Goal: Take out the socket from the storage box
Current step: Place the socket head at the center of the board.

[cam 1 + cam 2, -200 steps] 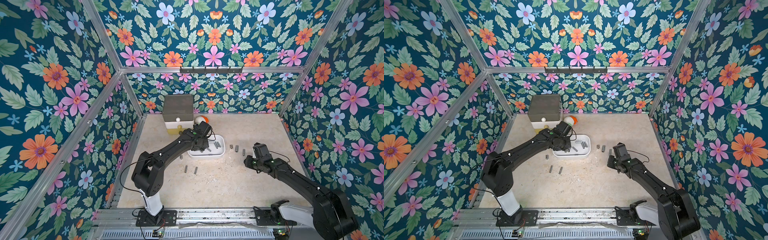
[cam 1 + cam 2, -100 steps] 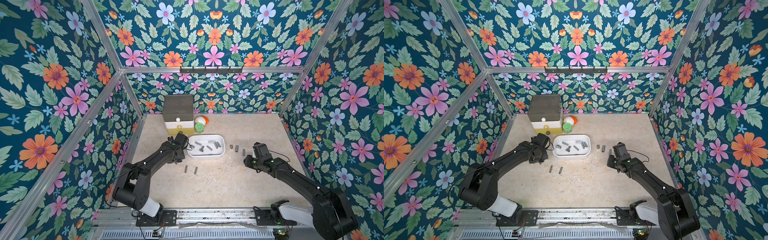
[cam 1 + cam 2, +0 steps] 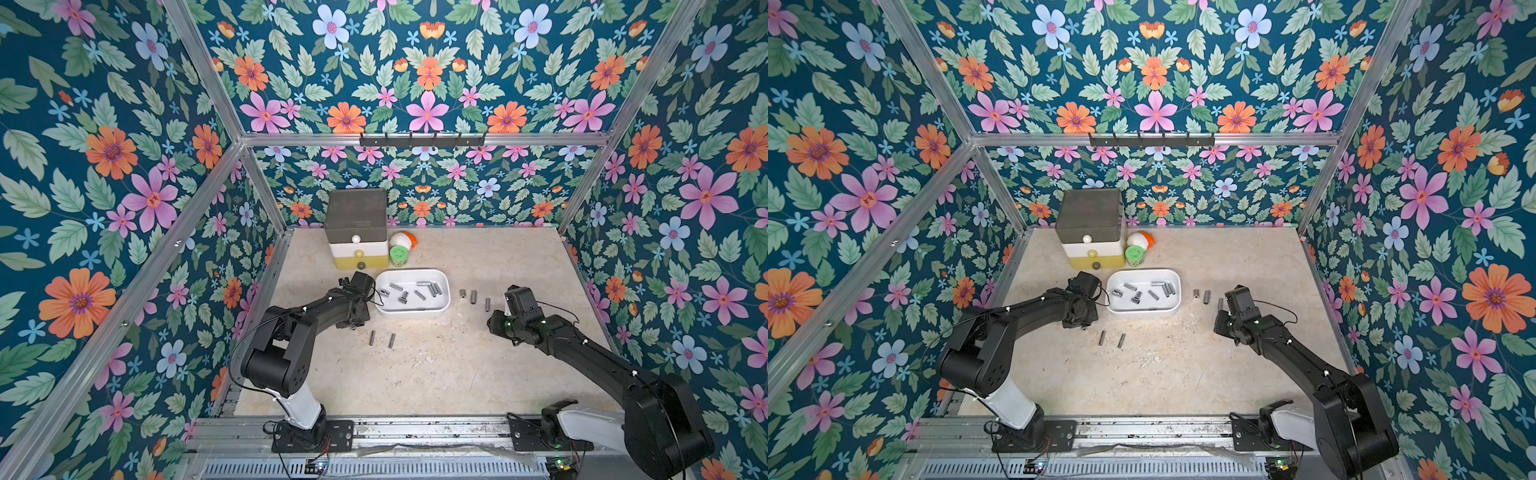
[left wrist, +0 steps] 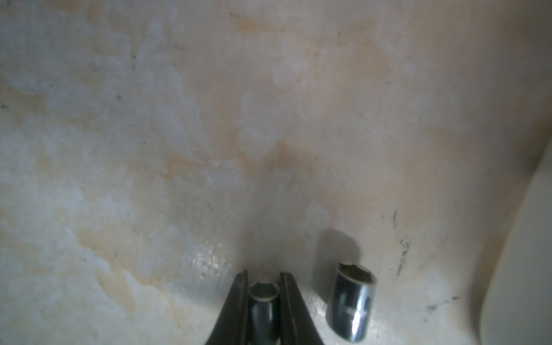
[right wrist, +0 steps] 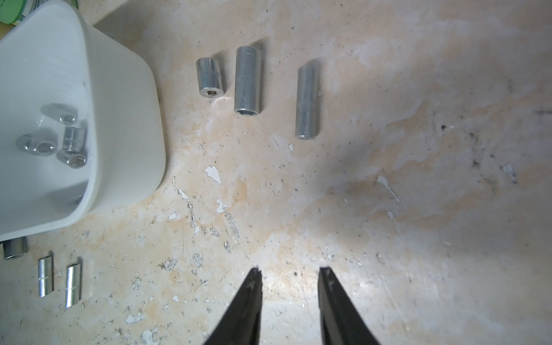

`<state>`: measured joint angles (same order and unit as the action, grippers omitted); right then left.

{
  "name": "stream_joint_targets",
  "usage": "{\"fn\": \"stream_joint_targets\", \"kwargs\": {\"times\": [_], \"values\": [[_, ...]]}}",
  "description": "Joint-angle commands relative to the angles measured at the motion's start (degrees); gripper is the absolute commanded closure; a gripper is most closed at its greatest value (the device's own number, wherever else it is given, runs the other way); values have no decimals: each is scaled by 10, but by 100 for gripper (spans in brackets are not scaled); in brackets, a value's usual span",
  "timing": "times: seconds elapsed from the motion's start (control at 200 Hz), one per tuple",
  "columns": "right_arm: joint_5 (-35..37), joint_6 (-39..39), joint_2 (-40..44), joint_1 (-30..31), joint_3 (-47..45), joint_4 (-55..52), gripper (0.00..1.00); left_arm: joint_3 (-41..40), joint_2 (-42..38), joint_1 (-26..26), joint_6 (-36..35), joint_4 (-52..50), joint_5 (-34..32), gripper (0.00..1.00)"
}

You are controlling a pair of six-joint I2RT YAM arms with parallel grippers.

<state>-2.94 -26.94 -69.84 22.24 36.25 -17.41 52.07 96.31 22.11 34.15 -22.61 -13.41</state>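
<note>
The white storage box sits mid-table with several chrome sockets lying in it. My left gripper is low over the table just left of the box. In the left wrist view it is shut on a socket, open end facing out. A second socket lies on the table beside it, and the box wall shows at the edge. My right gripper stands open and empty, right of the box.
Three sockets lie in a row right of the box, and two thin ones lie in front of it. A stacked drawer tower and a green-lidded jar stand behind the box.
My left arm has drawn back out of the box and swung left and down to the table beside it, still shut. The right arm has not moved.
</note>
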Motion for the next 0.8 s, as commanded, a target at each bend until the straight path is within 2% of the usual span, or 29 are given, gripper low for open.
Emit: {"fn": "stream_joint_targets", "kwargs": {"times": [0.0,0.125,0.48,0.645,0.795], "values": [[10,2,0,0,0,-1,63,-7,5,-5,-11,17,6,88],[11,2,-2,1,0,0,63,-14,2,-6,-12,22,12,77],[11,2,-4,0,2,-3,63,-7,-24,-7,-15,1,18,65],[2,6,5,0,12,-7,63,4,-66,-6,-16,-23,16,53],[-13,9,13,7,40,-13,63,31,-124,-6,-17,-70,12,50]]}}
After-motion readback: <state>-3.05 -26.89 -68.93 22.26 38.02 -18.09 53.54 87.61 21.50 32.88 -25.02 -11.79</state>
